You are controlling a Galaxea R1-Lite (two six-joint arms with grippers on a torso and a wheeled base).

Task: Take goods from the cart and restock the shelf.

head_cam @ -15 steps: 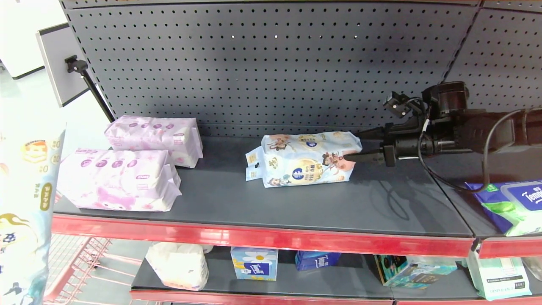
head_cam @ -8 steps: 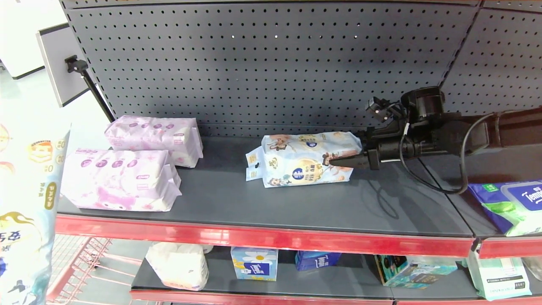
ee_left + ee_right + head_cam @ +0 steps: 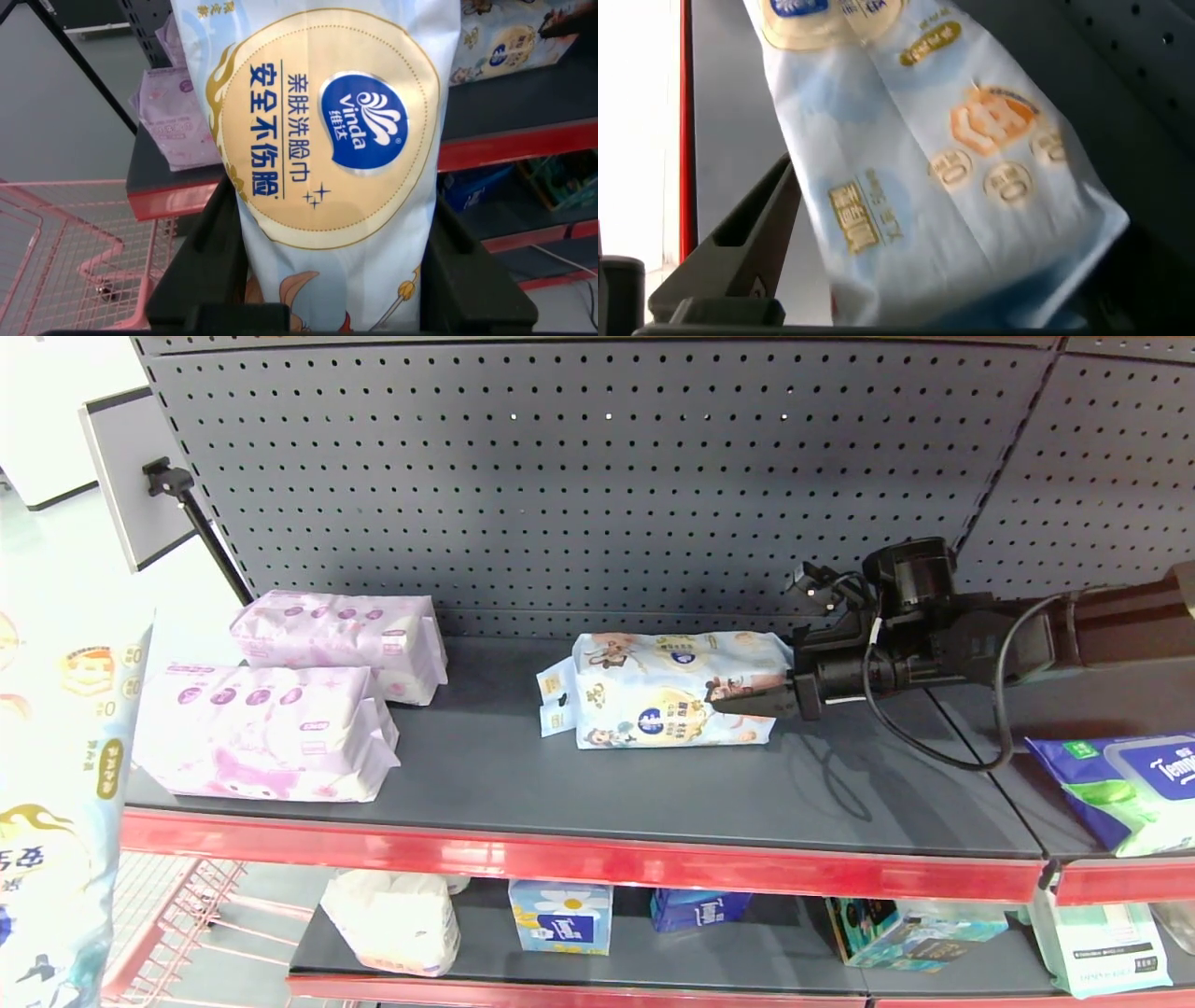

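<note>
A cartoon-printed tissue pack (image 3: 667,691) lies on its side in the middle of the dark shelf (image 3: 579,793). My right gripper (image 3: 733,695) is open at the pack's right end, its fingers straddling that end; one finger (image 3: 738,243) runs alongside the pack (image 3: 952,177). My left gripper (image 3: 336,261) is shut on a second, similar pack (image 3: 336,140), held upright in front of the shelf. That pack also stands tall at the far left edge of the head view (image 3: 56,784), off the shelf's left end and above the cart.
Two pink tissue packs (image 3: 261,728) (image 3: 341,639) lie at the shelf's left end. A blue-green pack (image 3: 1130,789) sits on the adjoining shelf to the right. The pink wire cart (image 3: 168,915) stands low left. Several goods line the lower shelf (image 3: 560,915). Pegboard (image 3: 579,485) backs the shelf.
My right gripper has slid left along the shelf over the pack's right end; the pack shifted slightly left and straightened. The pack in the left gripper has barely moved.
</note>
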